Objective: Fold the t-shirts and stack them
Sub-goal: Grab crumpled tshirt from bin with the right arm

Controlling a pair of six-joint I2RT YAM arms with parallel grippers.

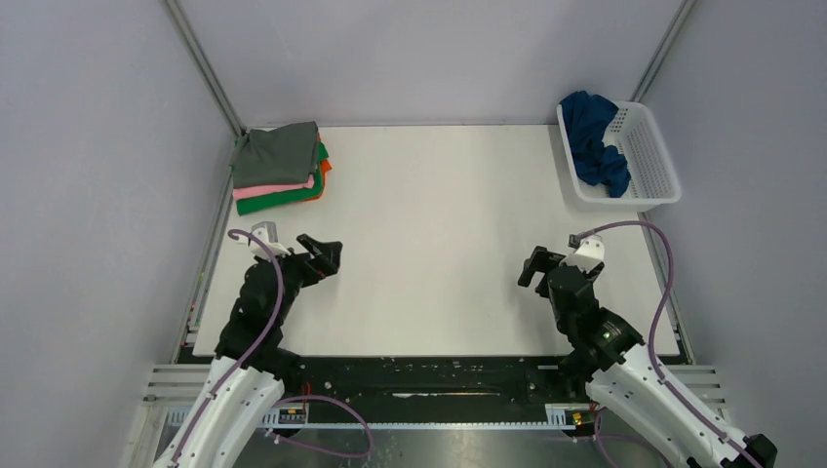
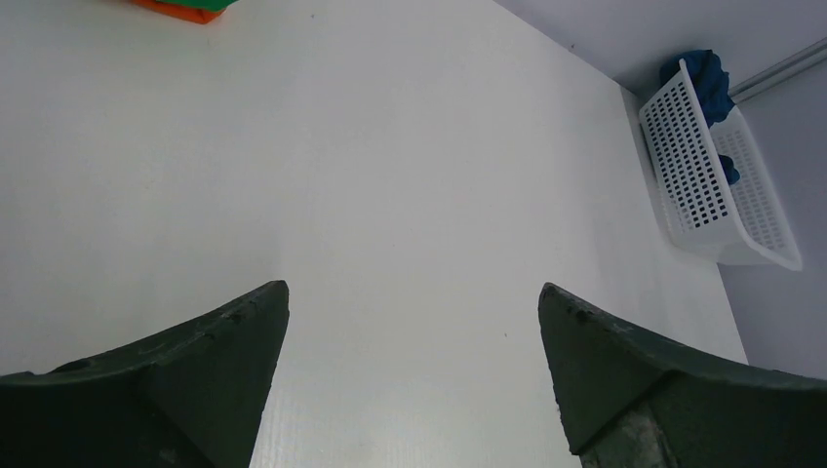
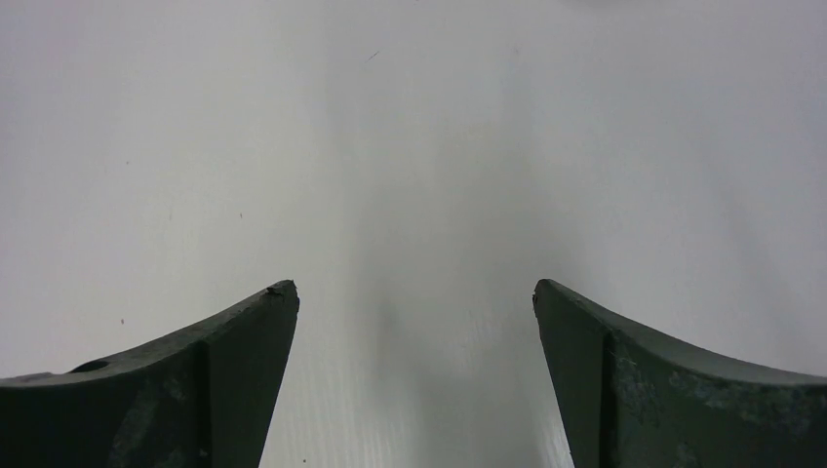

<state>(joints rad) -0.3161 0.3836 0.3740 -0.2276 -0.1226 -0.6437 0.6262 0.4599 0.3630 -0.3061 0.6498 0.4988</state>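
A stack of folded t-shirts [image 1: 280, 168], grey on top over pink, green and orange, lies at the table's far left corner; its orange and green edge [image 2: 185, 8] shows in the left wrist view. A crumpled dark blue t-shirt [image 1: 593, 141] sits in the white mesh basket [image 1: 649, 161] at the far right, also seen as blue cloth [image 2: 704, 80] in the left wrist view. My left gripper [image 1: 325, 254] hovers open over the near left of the table, nothing between its fingers. My right gripper [image 1: 534, 265] stands open over the near right, empty too.
The white table [image 1: 439, 244] spreads between the grippers and the far corners. Grey walls close in on three sides, with metal frame posts at the back corners. The basket [image 2: 717, 185] lies against the right wall.
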